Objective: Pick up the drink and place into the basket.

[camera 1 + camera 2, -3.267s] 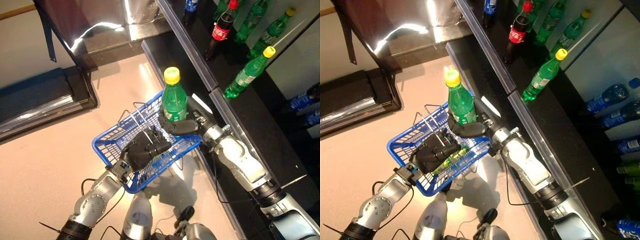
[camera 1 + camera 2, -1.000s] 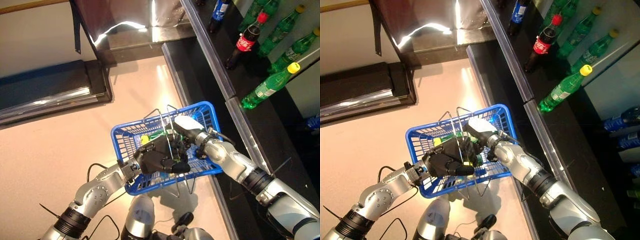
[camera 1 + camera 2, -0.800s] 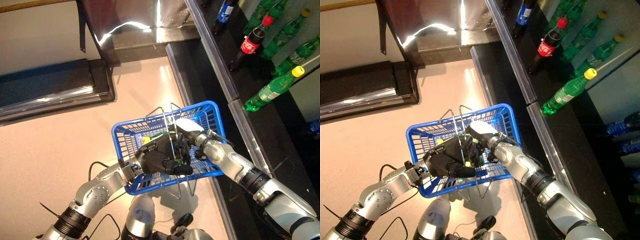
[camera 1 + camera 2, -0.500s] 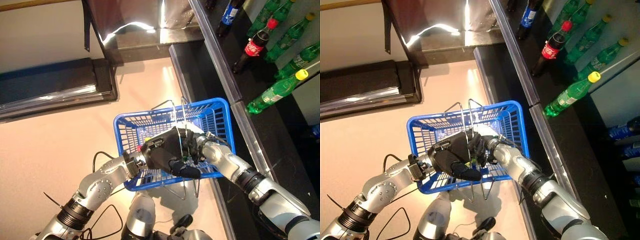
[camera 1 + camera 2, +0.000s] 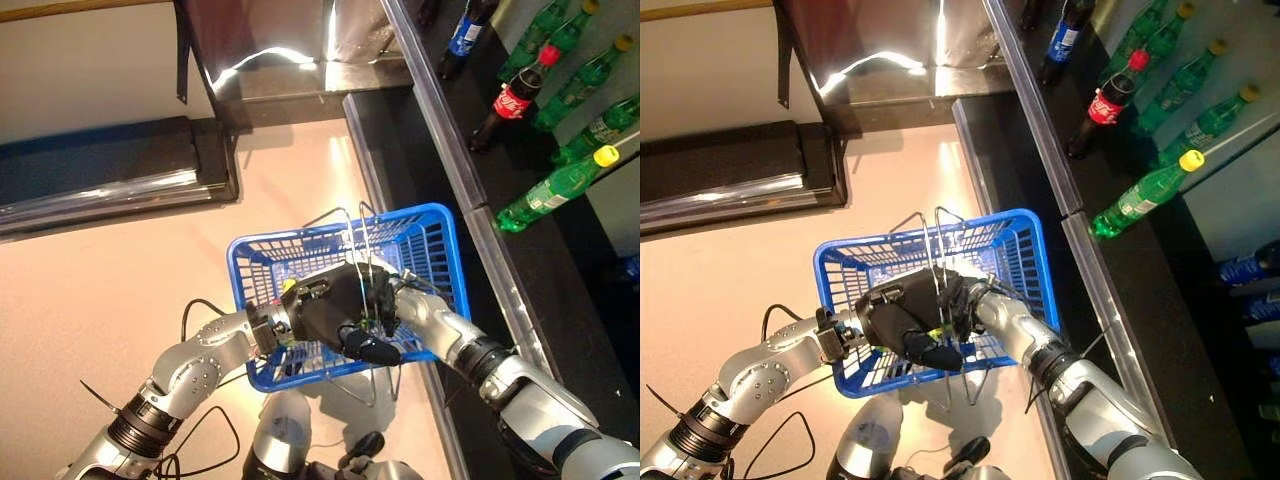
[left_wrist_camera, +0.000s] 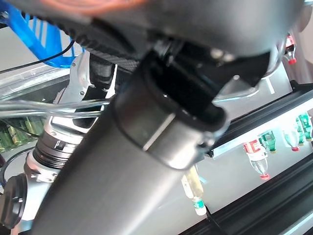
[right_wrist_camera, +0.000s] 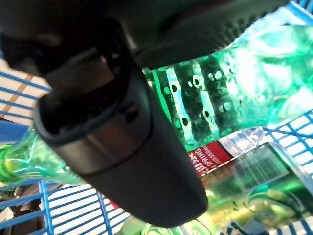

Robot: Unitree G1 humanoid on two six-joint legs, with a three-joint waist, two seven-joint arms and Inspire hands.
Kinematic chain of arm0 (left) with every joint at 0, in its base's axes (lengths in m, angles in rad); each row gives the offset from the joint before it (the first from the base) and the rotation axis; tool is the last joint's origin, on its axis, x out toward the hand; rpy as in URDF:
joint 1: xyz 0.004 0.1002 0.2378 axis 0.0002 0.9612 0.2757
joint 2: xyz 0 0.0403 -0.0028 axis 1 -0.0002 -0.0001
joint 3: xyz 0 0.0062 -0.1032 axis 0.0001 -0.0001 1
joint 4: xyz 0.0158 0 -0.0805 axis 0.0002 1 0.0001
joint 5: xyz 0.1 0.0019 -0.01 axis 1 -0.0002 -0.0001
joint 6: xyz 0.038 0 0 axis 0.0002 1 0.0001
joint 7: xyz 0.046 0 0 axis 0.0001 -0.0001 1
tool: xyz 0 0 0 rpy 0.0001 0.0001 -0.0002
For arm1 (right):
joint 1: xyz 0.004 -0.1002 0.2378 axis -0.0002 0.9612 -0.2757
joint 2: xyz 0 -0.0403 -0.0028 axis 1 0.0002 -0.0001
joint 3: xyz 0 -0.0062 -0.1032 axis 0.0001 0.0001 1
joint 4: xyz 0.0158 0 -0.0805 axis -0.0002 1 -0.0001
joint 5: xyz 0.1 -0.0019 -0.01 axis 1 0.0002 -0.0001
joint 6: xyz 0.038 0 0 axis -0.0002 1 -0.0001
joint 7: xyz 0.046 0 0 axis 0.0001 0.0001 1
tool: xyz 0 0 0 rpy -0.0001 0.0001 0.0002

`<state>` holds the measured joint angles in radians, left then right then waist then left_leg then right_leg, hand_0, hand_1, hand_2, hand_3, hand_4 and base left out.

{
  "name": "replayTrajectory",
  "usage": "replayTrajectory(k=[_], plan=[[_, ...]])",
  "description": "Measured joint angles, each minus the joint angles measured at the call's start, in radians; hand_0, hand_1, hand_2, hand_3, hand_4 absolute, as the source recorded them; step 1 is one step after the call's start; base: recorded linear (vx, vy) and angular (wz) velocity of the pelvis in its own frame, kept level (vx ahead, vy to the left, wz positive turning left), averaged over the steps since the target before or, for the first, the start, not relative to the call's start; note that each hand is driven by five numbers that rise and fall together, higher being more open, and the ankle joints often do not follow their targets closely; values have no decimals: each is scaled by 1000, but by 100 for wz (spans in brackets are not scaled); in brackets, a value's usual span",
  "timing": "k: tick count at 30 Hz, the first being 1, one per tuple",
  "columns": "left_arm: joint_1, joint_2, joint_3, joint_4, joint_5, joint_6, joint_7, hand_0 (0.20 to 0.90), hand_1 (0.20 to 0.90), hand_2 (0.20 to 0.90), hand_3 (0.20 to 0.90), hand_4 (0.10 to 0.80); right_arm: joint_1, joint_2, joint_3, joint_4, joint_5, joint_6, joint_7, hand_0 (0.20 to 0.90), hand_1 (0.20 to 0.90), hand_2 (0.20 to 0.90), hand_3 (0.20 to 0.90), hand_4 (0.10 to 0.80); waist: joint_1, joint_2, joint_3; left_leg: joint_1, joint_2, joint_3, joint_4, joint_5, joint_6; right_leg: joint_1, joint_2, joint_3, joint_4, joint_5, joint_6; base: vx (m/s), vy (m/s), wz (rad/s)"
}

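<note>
Lowered since three seconds ago, the green drink bottle (image 7: pixel 234 98) now lies on its side inside the blue basket (image 5: pixel 440 250), long axis roughly nine to three o'clock. Right hand (image 5: pixel 965 295) reaches into the basket, its grip hidden. Left hand (image 5: pixel 330 310) clenches the wire handles (image 5: pixel 350 235). Shelf bottles (image 5: pixel 550 185) stand at two o'clock.

Left robot hand (image 5: pixel 325 310) grips the wire handles (image 5: pixel 350 240) above blue basket (image 5: pixel 440 245).
</note>
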<state>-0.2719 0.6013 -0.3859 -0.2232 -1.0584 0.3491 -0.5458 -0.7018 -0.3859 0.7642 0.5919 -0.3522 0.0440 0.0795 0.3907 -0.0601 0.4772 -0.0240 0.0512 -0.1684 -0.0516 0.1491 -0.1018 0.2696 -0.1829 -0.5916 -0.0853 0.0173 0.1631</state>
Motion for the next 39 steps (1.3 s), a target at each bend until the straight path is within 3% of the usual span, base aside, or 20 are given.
replayTrajectory(k=[39], plan=[[0, 28, -26, 0, 19, 32, 2, 300, 300, 300, 200, 100, 13, 3, -6, 6, 42, 10, -11, 900, 900, 900, 900, 800, -5, -7, -5, 1, -7, -1, 6, -8, 2, 3, -10, -2, 1, -5, 4, 0, 1, 0]])
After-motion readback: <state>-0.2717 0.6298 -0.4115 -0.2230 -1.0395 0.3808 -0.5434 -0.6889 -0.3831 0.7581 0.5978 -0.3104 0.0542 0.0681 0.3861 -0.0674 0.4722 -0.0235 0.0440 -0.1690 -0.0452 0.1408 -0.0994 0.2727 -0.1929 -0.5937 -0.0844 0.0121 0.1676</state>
